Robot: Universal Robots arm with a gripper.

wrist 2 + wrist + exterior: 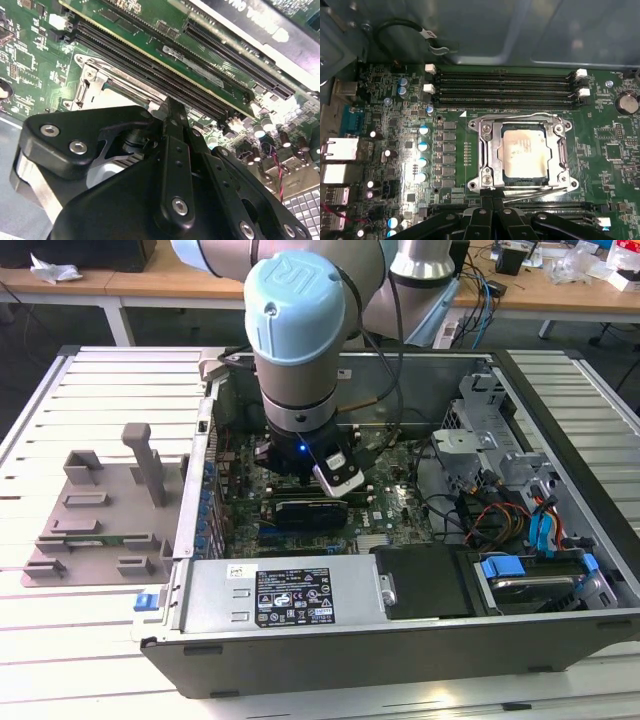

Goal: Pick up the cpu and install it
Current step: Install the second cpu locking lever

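Pale grey plastic holders [95, 510] sit at the exterior view's left on the white slatted tabletop [50, 640], beside the open computer case [400, 640]. Further right, the arm reaches down into the case, and the pincer [492, 202] hovers low over the green motherboard [405, 100], at the edge of the socket frame [487, 150]. Its fingers are together.

In the first wrist view the cpu [525, 152] lies flat inside the frame, its silvery top smudged. It looks light, thin and rigid, with a smooth and probably slippery lid; its underside is likely fragile, so its side edges seem the safest hold. Memory slots [505, 87] run just beside the frame, leaving little room. At the exterior view's right, loose cables [480, 510] and drive bays [540, 570] crowd the case.
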